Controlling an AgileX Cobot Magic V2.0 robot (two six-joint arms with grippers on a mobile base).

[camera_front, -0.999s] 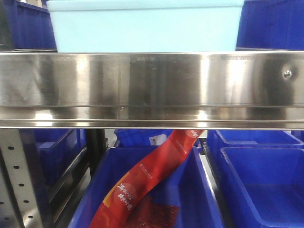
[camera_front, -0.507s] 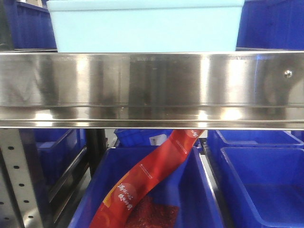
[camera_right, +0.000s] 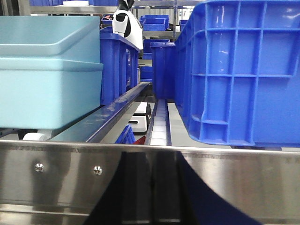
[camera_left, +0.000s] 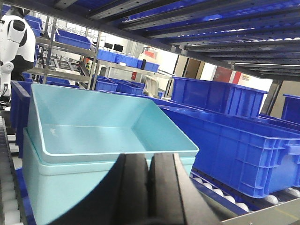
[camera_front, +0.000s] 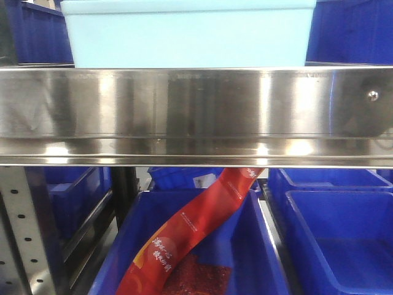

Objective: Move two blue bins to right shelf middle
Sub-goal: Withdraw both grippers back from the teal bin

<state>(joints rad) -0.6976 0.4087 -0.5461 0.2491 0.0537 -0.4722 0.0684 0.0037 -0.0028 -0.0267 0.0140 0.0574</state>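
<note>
Up close on my front camera, the two blue bins (camera_front: 187, 34) sit nested one inside the other on the right shelf middle (camera_front: 196, 110), their pale wall rising just behind its broad stainless-steel front rail, toward the left half of that rail. Through my left wrist camera, the left gripper (camera_left: 149, 187) shows its two dark fingers pressed together with no gap and nothing between them, just in front of the near rim of the stacked pale bins (camera_left: 103, 140), which rest on the shelf's roller tracks; whether the fingers touch the bin wall I cannot tell. A row of dark blue crates (camera_left: 234, 136) stands beside the pale bins along the right of the tier. My right wrist camera puts the right gripper (camera_right: 150, 187) in front of the steel rail (camera_right: 56, 173), fingers closed flat against each other and empty. Beyond that rail, the pale bins (camera_right: 47, 70) stand at the left edge of the shelf and a large dark blue crate (camera_right: 243, 70) at the right. Below the tier, a red packet (camera_front: 184, 239) leans in a lower dark blue bin (camera_front: 245, 258).
</note>
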